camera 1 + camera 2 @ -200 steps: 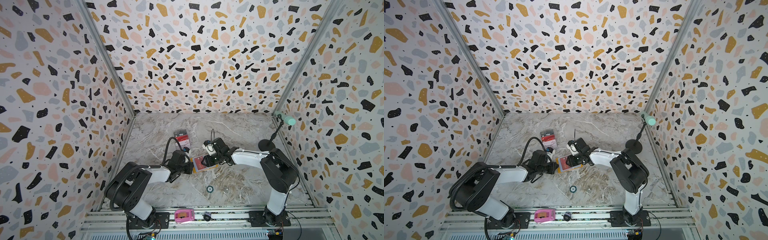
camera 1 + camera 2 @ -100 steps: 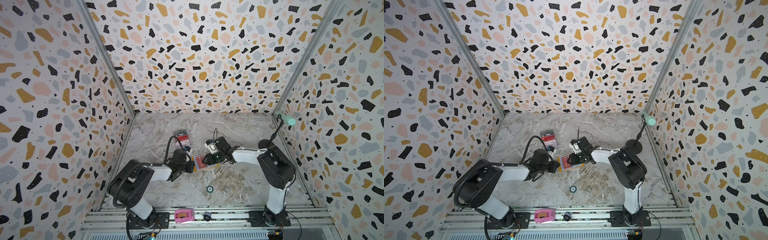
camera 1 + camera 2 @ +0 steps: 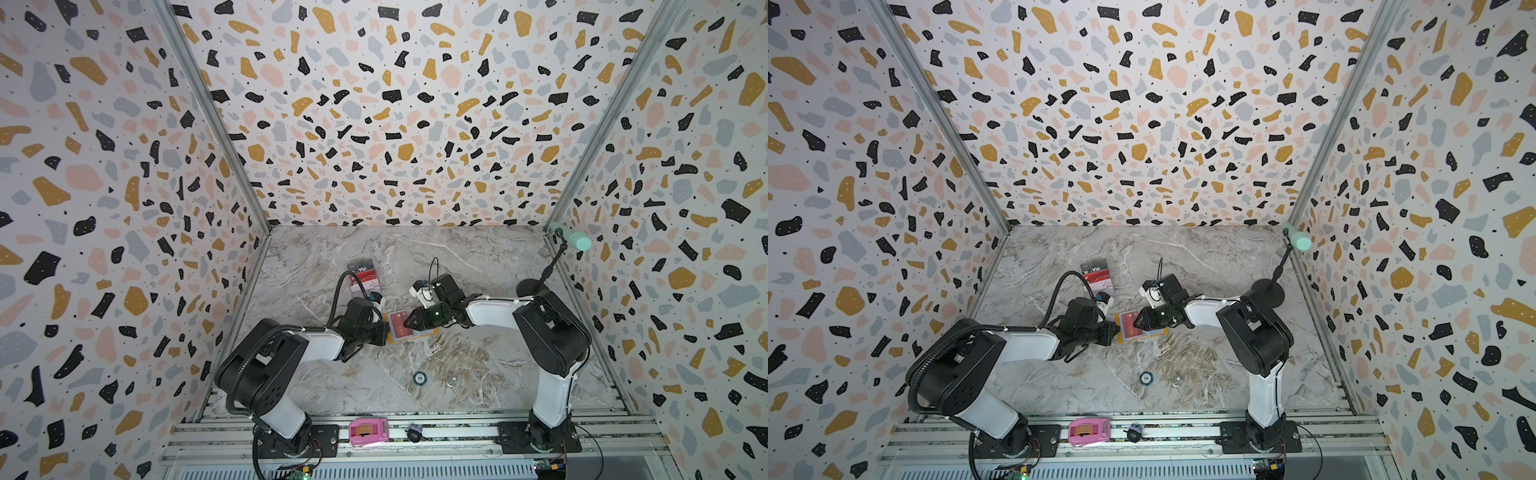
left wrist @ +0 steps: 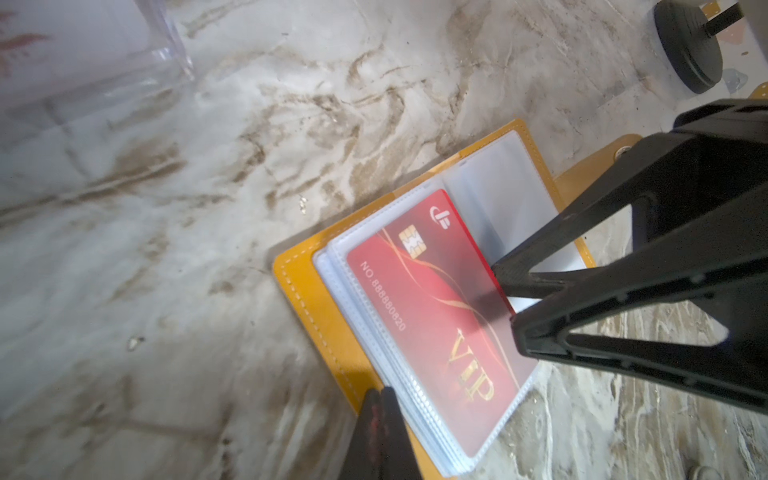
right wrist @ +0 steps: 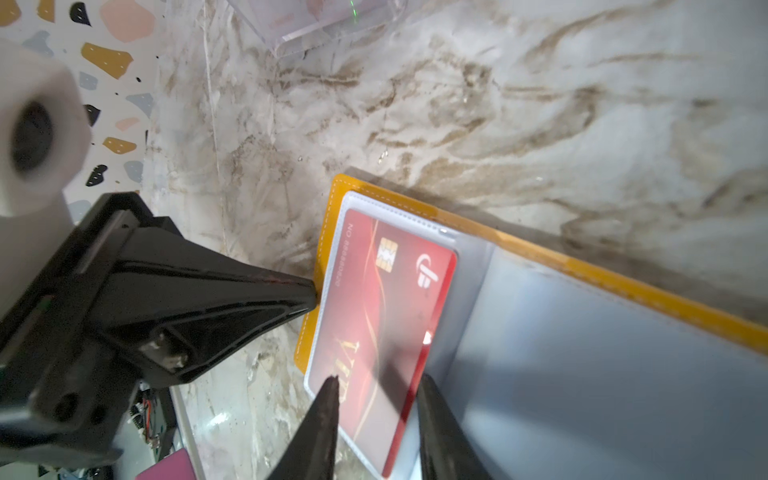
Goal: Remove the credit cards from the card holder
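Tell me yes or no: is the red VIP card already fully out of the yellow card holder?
No, in the left wrist view the red VIP card lies inside a clear sleeve of the open mustard-yellow card holder.

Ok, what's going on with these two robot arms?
The yellow card holder lies open on the marble table. The left gripper, shut, rests its tip on the holder's outer edge. The right gripper, jaws open, straddles the edge of the red card, mostly inside its clear sleeve. A black Vip card stands in a clear stand behind.
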Motion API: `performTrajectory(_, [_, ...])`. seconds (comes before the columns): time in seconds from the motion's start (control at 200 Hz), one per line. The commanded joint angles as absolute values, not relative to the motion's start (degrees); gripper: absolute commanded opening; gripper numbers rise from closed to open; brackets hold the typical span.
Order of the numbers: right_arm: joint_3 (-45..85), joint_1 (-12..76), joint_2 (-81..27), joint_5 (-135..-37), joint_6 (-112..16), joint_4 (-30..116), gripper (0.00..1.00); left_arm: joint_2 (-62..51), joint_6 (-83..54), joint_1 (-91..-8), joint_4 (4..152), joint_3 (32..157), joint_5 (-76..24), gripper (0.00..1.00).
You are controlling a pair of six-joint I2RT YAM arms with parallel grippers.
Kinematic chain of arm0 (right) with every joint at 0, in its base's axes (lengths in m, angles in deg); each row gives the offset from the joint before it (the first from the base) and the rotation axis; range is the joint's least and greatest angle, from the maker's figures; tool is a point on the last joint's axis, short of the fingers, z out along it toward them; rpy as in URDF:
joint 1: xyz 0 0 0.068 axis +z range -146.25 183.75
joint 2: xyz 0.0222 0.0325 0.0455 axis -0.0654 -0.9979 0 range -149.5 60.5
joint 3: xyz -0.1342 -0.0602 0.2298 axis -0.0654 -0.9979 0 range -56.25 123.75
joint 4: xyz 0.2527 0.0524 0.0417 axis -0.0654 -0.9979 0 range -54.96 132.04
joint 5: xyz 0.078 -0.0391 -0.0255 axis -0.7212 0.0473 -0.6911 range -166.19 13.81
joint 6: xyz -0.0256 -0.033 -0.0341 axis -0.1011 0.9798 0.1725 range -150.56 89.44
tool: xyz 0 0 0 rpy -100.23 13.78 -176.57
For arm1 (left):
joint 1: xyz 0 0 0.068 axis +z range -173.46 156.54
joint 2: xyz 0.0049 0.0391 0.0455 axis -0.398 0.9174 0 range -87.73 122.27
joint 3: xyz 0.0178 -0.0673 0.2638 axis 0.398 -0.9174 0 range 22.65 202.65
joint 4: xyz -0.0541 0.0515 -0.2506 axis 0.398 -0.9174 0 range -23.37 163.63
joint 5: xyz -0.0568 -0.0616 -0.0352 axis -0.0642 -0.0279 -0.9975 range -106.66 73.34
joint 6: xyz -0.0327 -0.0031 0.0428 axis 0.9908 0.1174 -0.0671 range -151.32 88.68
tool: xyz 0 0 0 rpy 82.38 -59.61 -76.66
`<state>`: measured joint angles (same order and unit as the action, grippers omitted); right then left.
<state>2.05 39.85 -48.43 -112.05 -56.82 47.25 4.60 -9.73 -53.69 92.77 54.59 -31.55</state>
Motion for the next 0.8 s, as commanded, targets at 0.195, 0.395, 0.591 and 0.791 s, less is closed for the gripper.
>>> performTrajectory(0.195, [-0.59,38.51,-48.53,-119.91,-60.48,52.87,0.33,8.48,-11.04,-53.95,83.83,54.08,-28.77,0.0])
performTrajectory(0.395, [-0.78,38.24,-49.1,-118.57,-61.38,52.38,0.36,8.03,-11.1,-53.96,84.01,54.14,-28.79,0.0])
performTrajectory(0.591, [-0.83,37.94,-48.53,-115.13,-62.81,51.01,0.38,7.43,-11.23,-53.95,84.09,53.76,-28.87,0.0])
performTrajectory(0.791, [-1.29,37.85,-47.59,-113.33,-63.67,50.89,0.38,7.27,-11.28,-53.95,84.67,53.32,-29.0,0.0])
